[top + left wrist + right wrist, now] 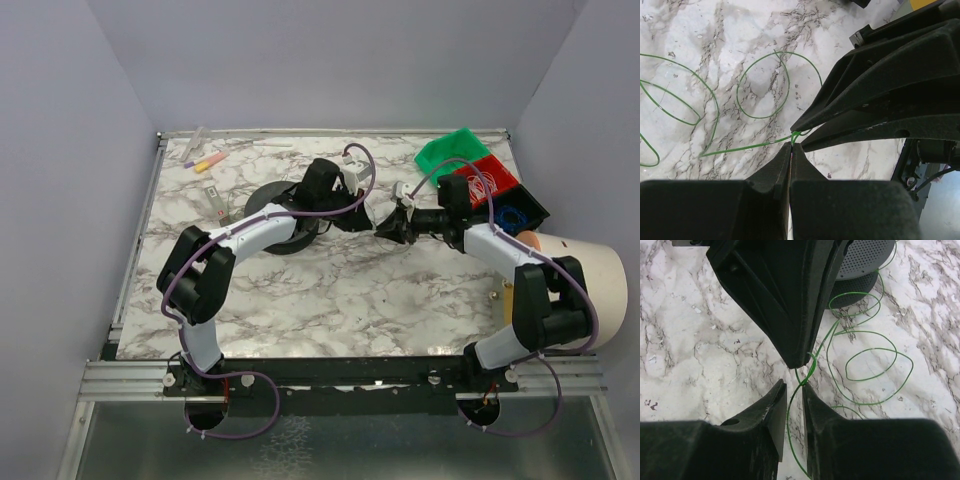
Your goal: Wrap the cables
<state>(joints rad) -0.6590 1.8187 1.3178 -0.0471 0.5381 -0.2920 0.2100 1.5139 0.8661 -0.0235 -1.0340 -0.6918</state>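
From above, left claw (374, 222) and right claw (397, 229) meet tip to tip over the marbled counter (330, 300), plain grey walls around; left wrist view: left claw clenched on the thin green cable (747, 147), whose loops lie loose on the counter; right wrist view: right claw narrowly parted, strand running between its jaws; best to centre it before closing, then pull gently.

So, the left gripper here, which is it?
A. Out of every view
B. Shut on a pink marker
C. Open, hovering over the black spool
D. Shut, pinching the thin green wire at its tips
D: in the left wrist view the left gripper has its fingers pressed together, and the green wire runs out from between the tips, close by the right gripper.
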